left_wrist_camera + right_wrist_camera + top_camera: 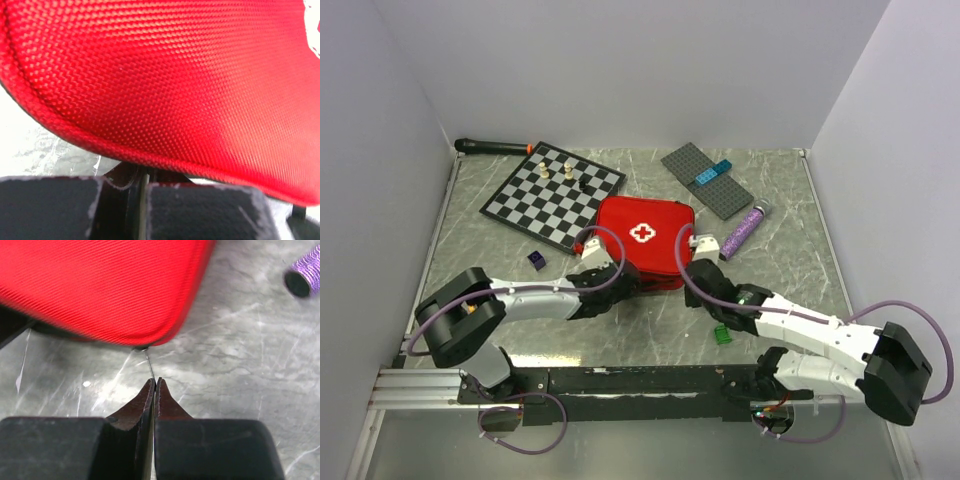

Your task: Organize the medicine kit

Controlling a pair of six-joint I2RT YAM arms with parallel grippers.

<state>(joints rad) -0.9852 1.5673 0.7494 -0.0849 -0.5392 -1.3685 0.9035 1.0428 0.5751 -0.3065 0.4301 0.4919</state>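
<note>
The medicine kit (642, 238), a red fabric case with a white cross on its lid, lies mid-table. My left gripper (605, 272) is at its near-left corner. In the left wrist view the red lid (190, 80) fills the frame, and the gripper (143, 181) is shut just under the lid's rim, on the kit's dark lower edge. My right gripper (688, 263) is at the near-right corner. There it (156, 384) is shut on a thin metal zipper pull (149, 360) that runs out from the kit's corner (145, 342).
A black-and-white chessboard (553, 193) with a few pieces lies back left, a black flashlight (492, 146) behind it. A grey baseplate (715, 185) with blue bricks (713, 172) is back right. A purple tube (744, 230) (306, 274) lies right of the kit. A dark block (536, 259) and a green brick (722, 335) lie nearer.
</note>
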